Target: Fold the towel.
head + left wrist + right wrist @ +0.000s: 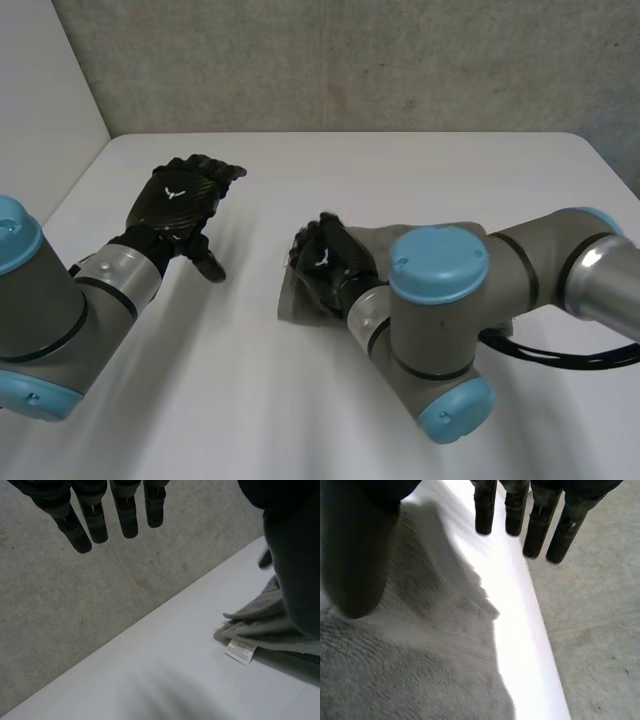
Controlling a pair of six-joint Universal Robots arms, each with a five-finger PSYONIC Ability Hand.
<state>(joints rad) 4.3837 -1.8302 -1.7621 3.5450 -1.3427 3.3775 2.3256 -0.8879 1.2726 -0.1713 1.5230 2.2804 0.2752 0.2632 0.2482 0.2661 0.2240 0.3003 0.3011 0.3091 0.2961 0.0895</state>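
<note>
Towel (291,302), folded under your right hand (331,262), fingers straight, gripping nothing; left hand (183,203) spread, well apart at left; risk: you drag the fold crooked working one-handed.

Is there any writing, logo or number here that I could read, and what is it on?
White tag sewn to the grey towel: lines of print, too small to read.
Back of the left hand: a small white emblem, no letters.
Back of the right hand: a similar white mark, no letters.
Nothing can be quoted; no numbers or signs elsewhere.
</note>
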